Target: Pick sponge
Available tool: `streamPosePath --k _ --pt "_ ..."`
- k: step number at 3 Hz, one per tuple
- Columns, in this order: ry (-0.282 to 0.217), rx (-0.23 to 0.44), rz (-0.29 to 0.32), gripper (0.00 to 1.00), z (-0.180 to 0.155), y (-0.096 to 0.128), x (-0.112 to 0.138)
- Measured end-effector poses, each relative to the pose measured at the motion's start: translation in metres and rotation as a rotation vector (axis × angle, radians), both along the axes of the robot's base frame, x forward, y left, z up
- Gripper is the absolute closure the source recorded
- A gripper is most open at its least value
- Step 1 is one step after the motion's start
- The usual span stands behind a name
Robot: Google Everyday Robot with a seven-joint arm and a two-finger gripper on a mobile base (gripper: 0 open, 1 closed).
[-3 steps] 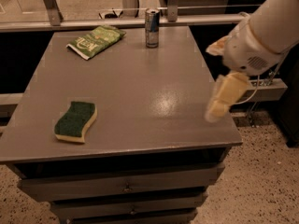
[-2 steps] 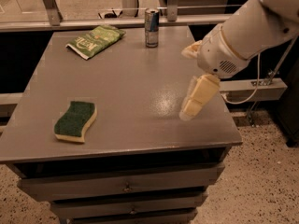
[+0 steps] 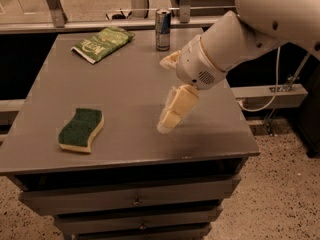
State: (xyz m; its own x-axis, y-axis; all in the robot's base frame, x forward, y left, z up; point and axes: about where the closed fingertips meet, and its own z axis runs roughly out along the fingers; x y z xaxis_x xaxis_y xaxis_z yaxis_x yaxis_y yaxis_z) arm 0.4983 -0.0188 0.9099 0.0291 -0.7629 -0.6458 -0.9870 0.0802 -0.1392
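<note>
The sponge (image 3: 81, 130), with a dark green top over pale yellow foam and wavy sides, lies flat near the front left of the grey table (image 3: 125, 84). My gripper (image 3: 165, 96) hangs over the middle right of the table on the white arm. It is to the right of the sponge, well apart from it. Its cream fingers (image 3: 175, 109) are spread, point down and to the left, and hold nothing.
A flat green snack packet (image 3: 102, 44) lies at the back left of the table. A metal can (image 3: 162, 30) stands upright at the back middle. Drawers (image 3: 135, 201) run below the table's front edge. A cable and a rail are on the right.
My arm and gripper have moved left from the table's right edge toward its middle, closer to the sponge. The sponge, packet and can have not moved.
</note>
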Motion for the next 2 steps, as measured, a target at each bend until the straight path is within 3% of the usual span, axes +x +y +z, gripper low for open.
streamPosePath --k 1,2 --pt "0.033 0.003 0.043 0.0 -0.011 0.015 0.006" --pt "0.101 -0.005 0.159 0.0 -0.049 0.068 0.018"
